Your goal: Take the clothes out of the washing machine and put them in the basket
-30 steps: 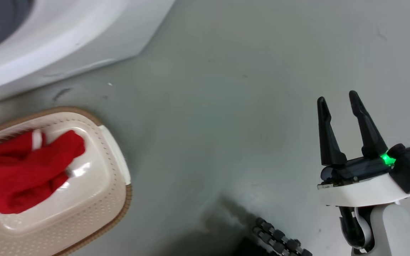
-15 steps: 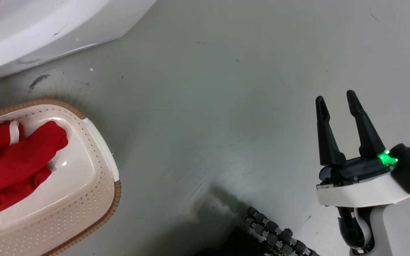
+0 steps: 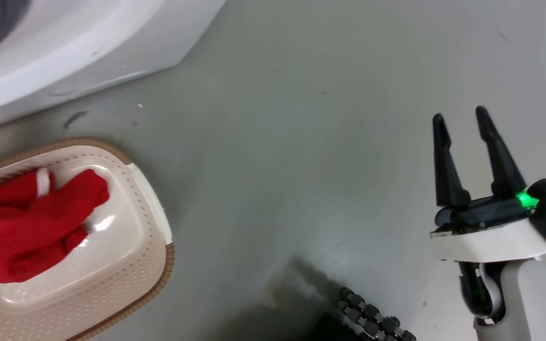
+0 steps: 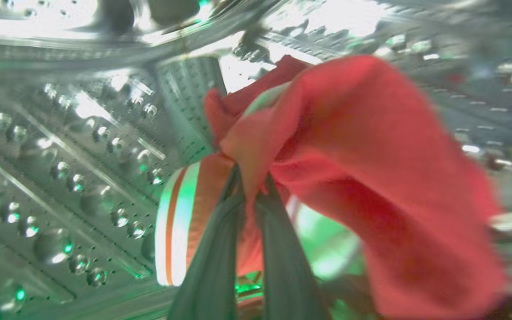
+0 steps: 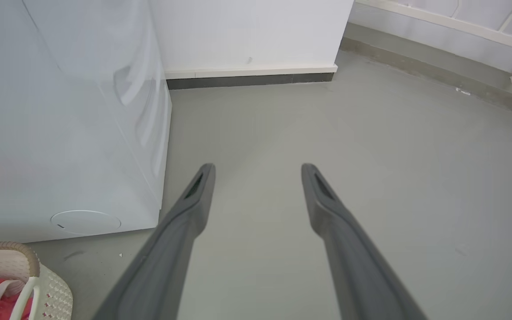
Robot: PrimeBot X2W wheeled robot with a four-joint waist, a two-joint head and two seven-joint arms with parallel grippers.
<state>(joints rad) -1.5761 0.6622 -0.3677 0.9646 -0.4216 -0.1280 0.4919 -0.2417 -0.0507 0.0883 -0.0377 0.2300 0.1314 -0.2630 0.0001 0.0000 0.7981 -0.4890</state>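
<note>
Inside the shiny perforated drum (image 4: 60, 146) of the washing machine (image 3: 64, 52), my left gripper (image 4: 249, 178) is shut on a red garment (image 4: 371, 169) with white-and-red striped trim (image 4: 176, 222); the cloth bunches between its fingers and hangs to the right. Another red garment (image 3: 26, 222) lies in the cream basket (image 3: 126, 265), which stands on the floor in front of the machine at the head view's lower left. A corner of that basket (image 5: 47, 289) shows in the right wrist view. My right gripper (image 3: 462, 128) hangs open over bare floor, far right of the basket, holding nothing.
The grey floor (image 3: 292, 142) stretches between the basket and my right gripper. A ribbed black cable (image 3: 372, 317) lies at the bottom of the head view. The machine's white side (image 5: 82, 111) and a white wall with dark skirting (image 5: 247, 80) stand ahead of the right gripper.
The head view swung right and then back, so the whole picture shifted; basket and red garment lie as before. My right gripper stays open, slightly higher and further right in the view.
</note>
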